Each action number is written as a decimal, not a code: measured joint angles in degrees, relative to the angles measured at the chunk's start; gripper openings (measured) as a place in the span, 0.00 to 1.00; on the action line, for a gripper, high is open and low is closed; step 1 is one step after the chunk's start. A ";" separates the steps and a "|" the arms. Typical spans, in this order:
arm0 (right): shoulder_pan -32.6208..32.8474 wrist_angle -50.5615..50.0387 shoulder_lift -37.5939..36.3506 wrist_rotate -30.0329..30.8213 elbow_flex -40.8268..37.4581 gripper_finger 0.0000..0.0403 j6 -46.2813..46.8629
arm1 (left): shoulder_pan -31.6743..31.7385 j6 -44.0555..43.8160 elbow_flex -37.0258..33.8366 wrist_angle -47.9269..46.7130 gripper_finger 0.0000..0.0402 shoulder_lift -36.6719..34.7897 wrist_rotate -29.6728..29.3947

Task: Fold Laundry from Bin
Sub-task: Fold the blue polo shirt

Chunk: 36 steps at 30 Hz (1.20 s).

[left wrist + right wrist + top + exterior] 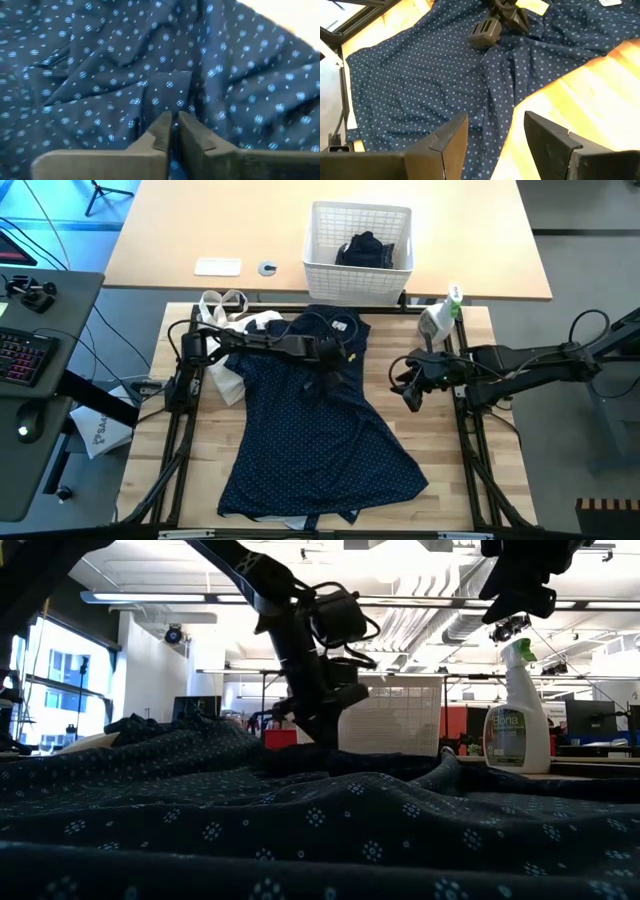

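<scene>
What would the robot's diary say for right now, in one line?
left gripper: shut, pinching dotted navy shirt | right gripper: open, waiting beside shirt | bin: dark garment inside

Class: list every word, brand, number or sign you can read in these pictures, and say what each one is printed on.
"Bona": on the spray bottle label, low view.
Smaller print under it on that label: too small to read.
White tag at the dotted shirt collar: too small to read.
White bag on the floor left of the table: dark print, only partly in view, not readable.
</scene>
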 joint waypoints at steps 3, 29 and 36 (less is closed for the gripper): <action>0.00 0.00 0.00 -0.02 0.00 0.47 -0.11 | -0.80 -0.13 -0.02 -2.04 0.02 -0.64 -2.30; -0.15 -1.22 0.00 1.95 0.07 0.47 -2.23 | 2.48 6.69 -6.26 6.21 0.19 -9.40 11.60; -0.15 -1.22 0.00 1.69 0.07 0.47 -0.41 | 1.83 18.34 -6.27 4.41 0.33 -5.59 12.15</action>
